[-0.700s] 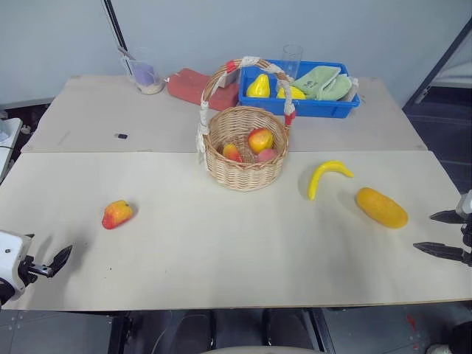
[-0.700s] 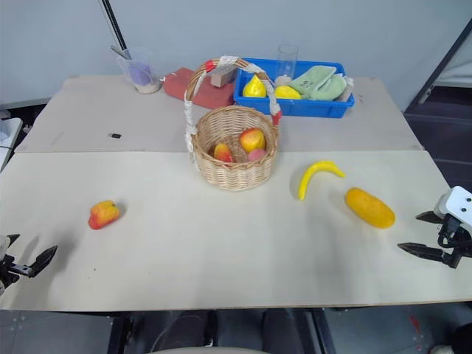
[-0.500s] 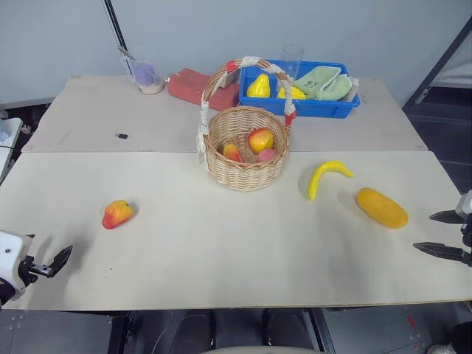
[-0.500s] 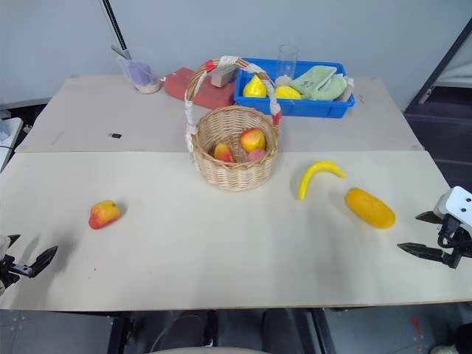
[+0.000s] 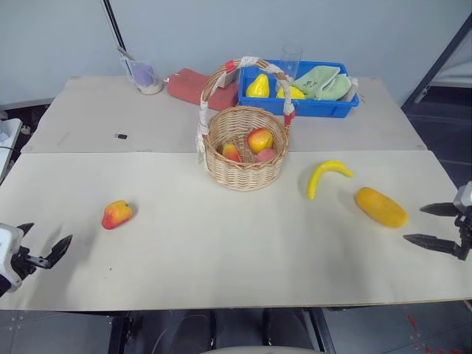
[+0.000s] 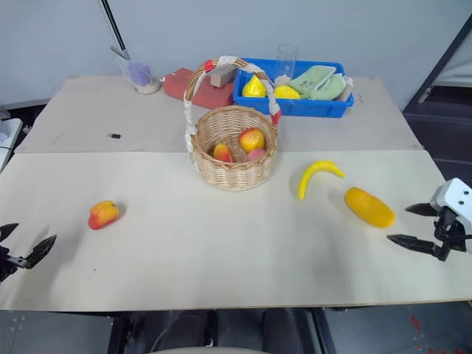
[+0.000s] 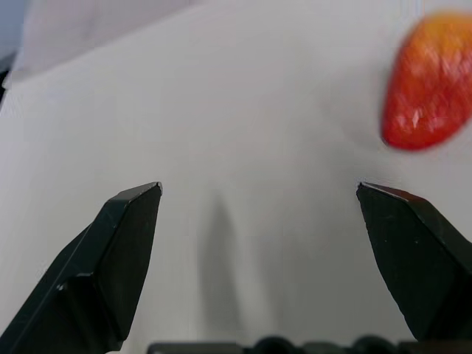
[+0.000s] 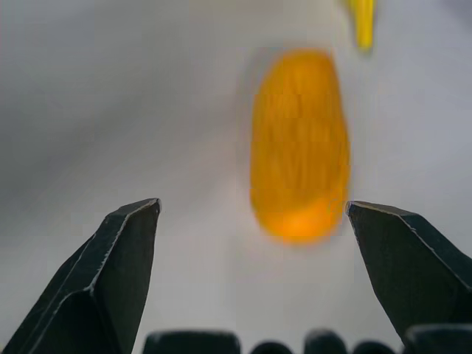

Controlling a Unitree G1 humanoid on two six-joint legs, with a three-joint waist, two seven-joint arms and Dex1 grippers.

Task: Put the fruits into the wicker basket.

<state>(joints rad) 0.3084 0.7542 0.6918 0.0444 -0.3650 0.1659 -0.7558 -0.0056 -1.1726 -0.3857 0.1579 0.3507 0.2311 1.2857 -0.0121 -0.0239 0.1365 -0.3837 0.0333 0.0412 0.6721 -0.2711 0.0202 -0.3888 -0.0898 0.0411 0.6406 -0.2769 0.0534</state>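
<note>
The wicker basket [image 5: 246,147] sat mid-surface with small red-and-yellow fruit already inside. Three fruits lay out on the surface [image 5: 221,251] — the peach-like fruit [image 5: 116,214] well to the basket's left, the banana [image 5: 327,175] to its right, the mango-like fruit [image 5: 380,206] just beyond the banana. The left hand [image 5: 40,248] hovered wide open near the peach-like fruit; the right hand [image 5: 435,226] — equally wide, empty — faced the mango-like fruit.

Far across the table [image 5: 184,251] from both end effectors, a blue bin [image 5: 324,109] is packed with a pear [image 5: 258,86], lemon [image 5: 295,92] and green cloth [image 5: 324,81]; a red block [image 5: 193,86] and plastic cup [image 5: 146,74] are parked nearby.
</note>
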